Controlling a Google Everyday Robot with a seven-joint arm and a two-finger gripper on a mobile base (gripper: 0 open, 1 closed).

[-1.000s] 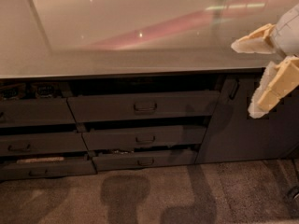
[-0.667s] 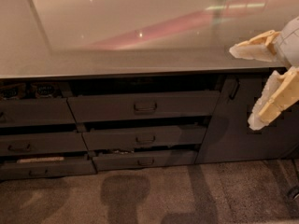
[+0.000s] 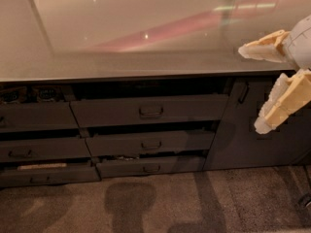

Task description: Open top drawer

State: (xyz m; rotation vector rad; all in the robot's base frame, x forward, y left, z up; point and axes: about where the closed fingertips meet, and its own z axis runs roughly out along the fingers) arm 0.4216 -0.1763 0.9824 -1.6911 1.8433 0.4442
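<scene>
The top drawer (image 3: 148, 110) is the widest dark grey front under the counter, with a small loop handle (image 3: 151, 111) at its centre. It stands pulled out a little, with a dark gap above it. My gripper (image 3: 250, 90) is at the right edge of the view, over the counter's front edge, well to the right of the drawer and apart from it. Its two cream fingers (image 3: 265, 48) are spread wide apart and hold nothing.
A grey countertop (image 3: 121, 38) fills the upper half. Two shallower drawers (image 3: 150, 143) sit below the top one, each stepped out further. More drawers (image 3: 36, 116) are at the left. A cabinet door (image 3: 252, 125) with a slanted handle is at the right. Carpet (image 3: 160, 203) lies below.
My gripper has shifted slightly left in the view, with the lower finger lower than before. The drawers have not moved.
</scene>
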